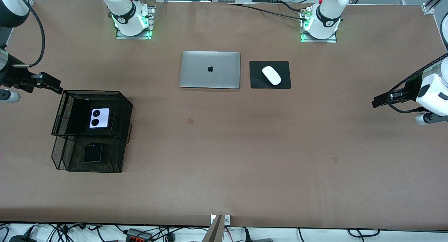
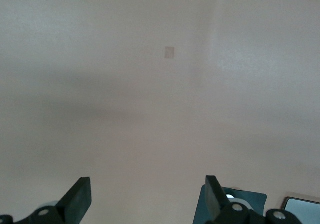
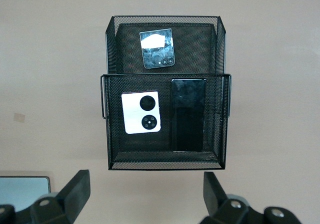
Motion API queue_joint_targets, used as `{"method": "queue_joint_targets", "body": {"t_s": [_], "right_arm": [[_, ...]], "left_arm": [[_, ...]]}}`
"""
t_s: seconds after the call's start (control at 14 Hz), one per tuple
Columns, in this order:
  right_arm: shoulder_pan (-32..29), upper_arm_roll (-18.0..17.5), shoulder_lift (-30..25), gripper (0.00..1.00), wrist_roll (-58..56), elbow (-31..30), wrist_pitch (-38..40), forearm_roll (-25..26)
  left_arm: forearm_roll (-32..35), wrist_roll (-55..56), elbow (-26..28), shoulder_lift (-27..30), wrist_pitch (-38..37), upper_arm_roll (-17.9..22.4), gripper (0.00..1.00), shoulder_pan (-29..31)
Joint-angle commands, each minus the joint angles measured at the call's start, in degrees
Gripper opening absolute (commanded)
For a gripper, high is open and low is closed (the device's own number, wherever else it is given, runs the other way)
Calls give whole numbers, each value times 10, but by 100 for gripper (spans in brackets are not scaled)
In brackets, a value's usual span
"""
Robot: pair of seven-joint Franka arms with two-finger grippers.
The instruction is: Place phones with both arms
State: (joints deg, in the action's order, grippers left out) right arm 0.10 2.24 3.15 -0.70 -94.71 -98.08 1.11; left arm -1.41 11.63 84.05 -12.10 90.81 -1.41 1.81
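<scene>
A two-tier black mesh tray (image 1: pixel 126 105) stands at the right arm's end of the table. Its upper tier holds the lilac-white phone (image 1: pixel 99 118) with two black lenses and, beside it, the long black slab (image 3: pixel 188 114). The lower tier, nearer the front camera, holds the squarish black phone (image 1: pixel 93 152). The right wrist view shows the lilac-white phone (image 3: pixel 142 112) and the squarish black phone (image 3: pixel 157 48) too. My right gripper (image 1: pixel 57 89) is open and empty, in the air beside the tray's upper tier (image 3: pixel 145 189). My left gripper (image 1: pixel 375 103) is open and empty over bare table (image 2: pixel 147 194).
A closed silver laptop (image 1: pixel 210 69) lies mid-table toward the bases. Beside it a white mouse (image 1: pixel 271 75) sits on a black pad (image 1: pixel 257 81). The pad's corner (image 2: pixel 252 200) and the laptop's corner (image 2: pixel 303 207) show in the left wrist view.
</scene>
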Motion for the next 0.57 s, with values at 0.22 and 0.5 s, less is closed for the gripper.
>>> {"method": "queue_joint_targets", "body": {"t_s": [0.22, 0.5], "right_arm": [[-10, -11, -21, 100, 2, -3, 17, 4], [-8, -14, -23, 100, -9, -7, 25, 11]], "left_arm": [[-10, -16, 16, 16, -3, 6, 100, -2], [-10, -16, 16, 17, -3, 6, 100, -1]]}}
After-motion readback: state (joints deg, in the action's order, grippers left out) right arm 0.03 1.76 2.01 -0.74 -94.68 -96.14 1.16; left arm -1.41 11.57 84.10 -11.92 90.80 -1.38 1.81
